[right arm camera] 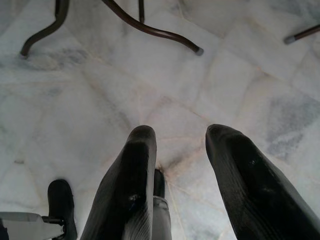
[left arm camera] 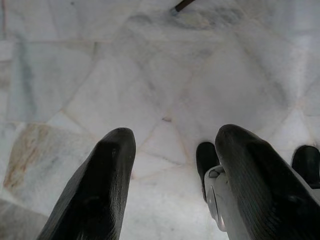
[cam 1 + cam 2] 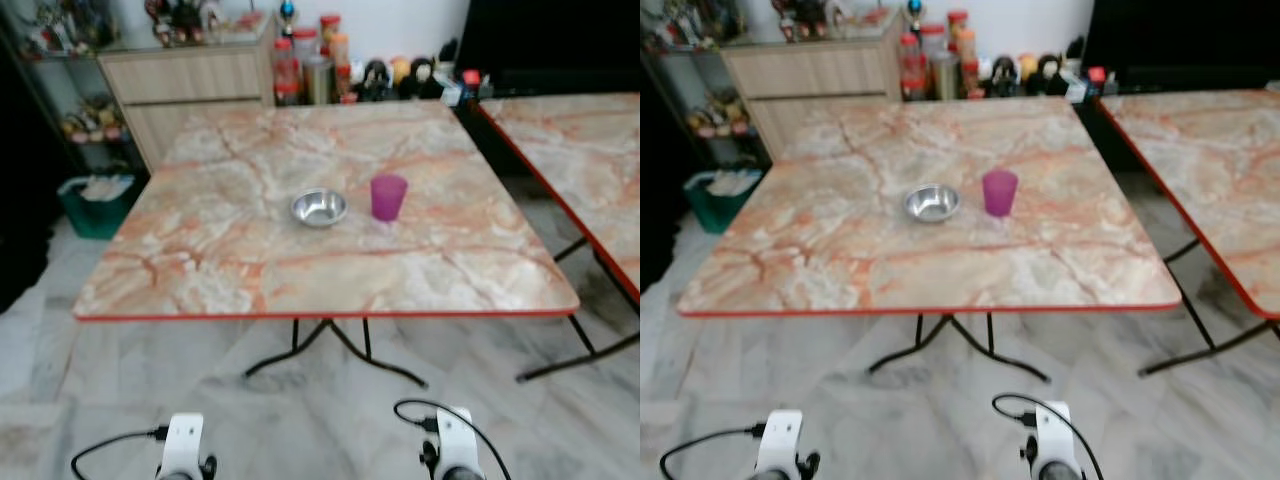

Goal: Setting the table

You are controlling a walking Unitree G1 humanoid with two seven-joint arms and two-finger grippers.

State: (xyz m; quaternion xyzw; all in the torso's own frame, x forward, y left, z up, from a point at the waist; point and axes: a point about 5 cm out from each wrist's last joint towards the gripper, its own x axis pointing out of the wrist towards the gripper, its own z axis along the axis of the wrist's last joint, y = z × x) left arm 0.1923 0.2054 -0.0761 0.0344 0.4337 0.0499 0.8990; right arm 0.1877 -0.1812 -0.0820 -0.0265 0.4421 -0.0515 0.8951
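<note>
Two things stand upright, just apart, mid-surface (image 3: 200, 250): steel bowl (image 3: 319, 207), purple cup (image 3: 388, 196) to its right. Left fingers (image 2: 100, 190) and right fingers (image 1: 132, 190) hang spread, empty, above the floor (image 1: 90, 100).

The bowl (image 3: 319, 208) is shiny polished metal; the purple cup (image 3: 388, 196) looks like translucent plastic. The surface (image 3: 220, 250) has a smooth marble-patterned finish (red-edged), the floor (image 2: 165, 75) glossy marble tile.

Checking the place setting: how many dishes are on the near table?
2: a steel bowl near the middle of the marble table, and a purple cup standing just to its right, apart from it.
</note>
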